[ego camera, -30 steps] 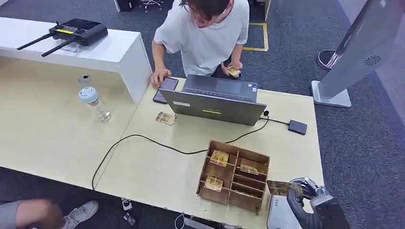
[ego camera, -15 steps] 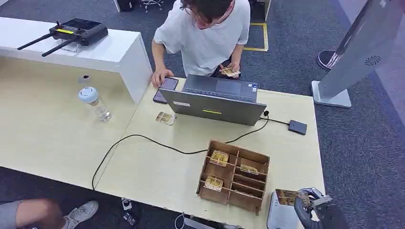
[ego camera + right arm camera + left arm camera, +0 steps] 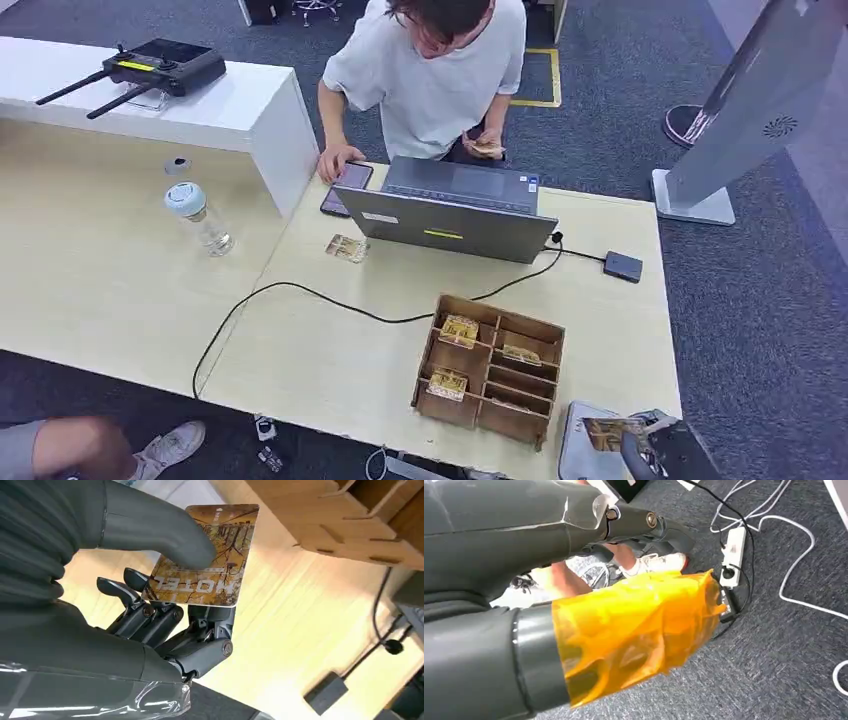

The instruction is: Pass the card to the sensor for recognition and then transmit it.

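Observation:
My right hand (image 3: 668,452) is at the table's near right corner, pinching a brown hotel card (image 3: 608,433) between thumb and fingers. The card lies flat over the grey-white sensor pad (image 3: 576,452), just right of the wooden card box (image 3: 490,368); I cannot tell if it touches the pad. In the right wrist view the card (image 3: 206,562) sits under the thumb (image 3: 150,525), with darker fingers (image 3: 165,620) beneath it. My left hand (image 3: 634,630), its thumb wrapped in orange tape, hangs over the carpet and holds nothing.
The box holds several cards in its slots. An open laptop (image 3: 450,210), a black cable (image 3: 300,290) and a small black device (image 3: 623,266) lie beyond it. A person (image 3: 430,70) sits behind the laptop holding a card. A loose card (image 3: 347,247) and a bottle (image 3: 200,215) are on the left.
My right hand has drawn back toward the table's near edge and lowered, carrying the card from beside the box to over the sensor pad. The person's hands shifted slightly.

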Controlling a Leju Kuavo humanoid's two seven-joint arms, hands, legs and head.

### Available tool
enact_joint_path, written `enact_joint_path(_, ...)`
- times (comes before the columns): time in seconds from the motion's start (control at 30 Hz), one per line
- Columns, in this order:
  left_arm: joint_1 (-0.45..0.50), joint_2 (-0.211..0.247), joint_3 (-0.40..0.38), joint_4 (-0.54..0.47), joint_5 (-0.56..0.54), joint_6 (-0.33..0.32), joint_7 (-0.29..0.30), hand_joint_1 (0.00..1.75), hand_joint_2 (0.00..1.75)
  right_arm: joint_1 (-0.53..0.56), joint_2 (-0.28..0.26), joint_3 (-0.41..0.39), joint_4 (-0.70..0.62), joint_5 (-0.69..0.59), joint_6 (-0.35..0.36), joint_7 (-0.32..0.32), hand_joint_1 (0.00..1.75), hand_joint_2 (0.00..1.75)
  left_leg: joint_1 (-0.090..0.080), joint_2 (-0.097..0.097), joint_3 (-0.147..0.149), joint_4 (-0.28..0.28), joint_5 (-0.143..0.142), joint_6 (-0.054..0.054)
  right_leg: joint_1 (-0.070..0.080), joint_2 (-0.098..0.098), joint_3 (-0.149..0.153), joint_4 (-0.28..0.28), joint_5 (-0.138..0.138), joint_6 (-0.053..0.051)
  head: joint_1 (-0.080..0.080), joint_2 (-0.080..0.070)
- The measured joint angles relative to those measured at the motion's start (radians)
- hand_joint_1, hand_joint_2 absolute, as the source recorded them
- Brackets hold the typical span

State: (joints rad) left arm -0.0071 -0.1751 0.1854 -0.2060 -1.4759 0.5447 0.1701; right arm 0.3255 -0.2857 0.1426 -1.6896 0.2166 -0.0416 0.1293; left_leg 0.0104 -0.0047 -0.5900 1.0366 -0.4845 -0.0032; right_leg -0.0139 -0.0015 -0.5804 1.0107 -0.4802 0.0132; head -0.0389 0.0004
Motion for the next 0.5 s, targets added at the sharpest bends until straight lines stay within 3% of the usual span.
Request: enact_joint_path(0.5,0.000,0.000,-0.001,0.000,-0.011,-0.003,0.007,0.00,0.00,0.010,-0.041,0.014,0.024,-0.035,0.019,0.030,1.75,1.75,0.000,0.000,0.000,0.000,0.000,0.000,0.000,0.000,0.000,0.000,0.000,0.000,0.000,0.000)
